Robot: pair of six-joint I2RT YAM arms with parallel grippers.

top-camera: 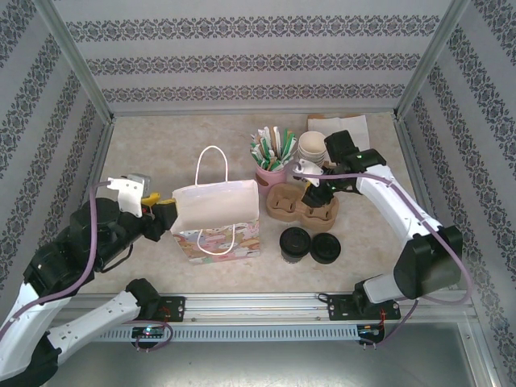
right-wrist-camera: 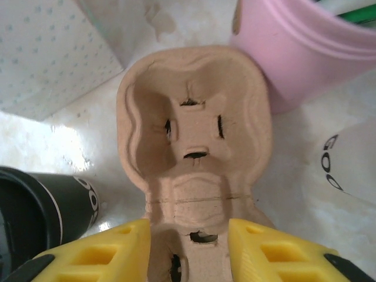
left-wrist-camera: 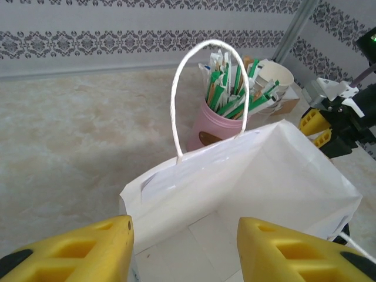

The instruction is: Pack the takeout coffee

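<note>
The right gripper (right-wrist-camera: 189, 235) hangs spread over the pulp cup carrier (right-wrist-camera: 194, 111), fingers either side of one pocket (nothing pinched). Best to lower squarely and close on that pocket's wall, clear of the pink cup (right-wrist-camera: 305, 53). The takeout coffee (top-camera: 295, 243) stands just right of the white paper bag (left-wrist-camera: 264, 170), whose mouth the left gripper (left-wrist-camera: 185, 238), also spread, faces.

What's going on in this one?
The left gripper, open, sits at the mouth of the bag, which looks empty. The right gripper, also open, hovers over the carrier, fingers either side of it. The coffee stands on the table by the carrier, not yet picked up.
</note>
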